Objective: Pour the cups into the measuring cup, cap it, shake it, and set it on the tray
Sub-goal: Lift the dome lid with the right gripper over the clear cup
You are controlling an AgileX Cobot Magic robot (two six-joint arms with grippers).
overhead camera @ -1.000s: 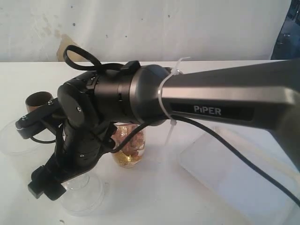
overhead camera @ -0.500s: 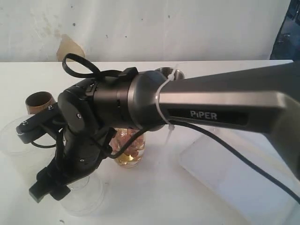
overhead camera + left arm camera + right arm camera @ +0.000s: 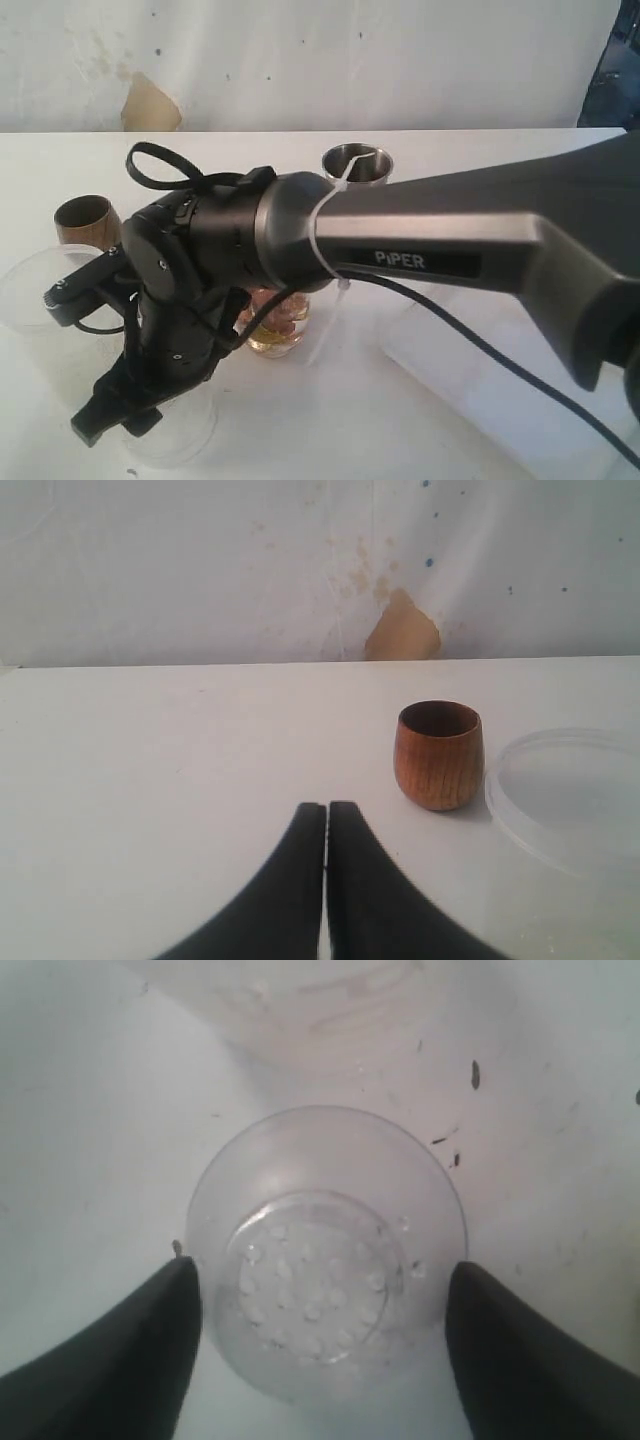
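Note:
My right gripper (image 3: pixel 320 1280) reaches across to the table's front left and hangs over a clear domed lid (image 3: pixel 325 1260), (image 3: pixel 185 432). Its jaws are open, one finger at each side of the lid's rim. The measuring cup (image 3: pixel 272 328), with gold and brown bits inside, stands just behind that wrist and is largely hidden by it. The brown wooden cup (image 3: pixel 86 220), (image 3: pixel 437 755) stands upright at the far left, with the frosted cup (image 3: pixel 35 300), (image 3: pixel 570 790) beside it. My left gripper (image 3: pixel 327 810) is shut and empty, a little short of the wooden cup. The white tray (image 3: pixel 480 390) lies to the right.
A shiny metal cup (image 3: pixel 357 163) stands behind the right arm near the table's middle. The right arm's dark forearm (image 3: pixel 450 240) spans the exterior view from the right edge. A pale wall runs along the table's back edge.
The right arm has sunk lower over the domed lid and its jaws have narrowed towards the rim. The metal cup behind the arm has come into view. The left gripper has stayed shut.

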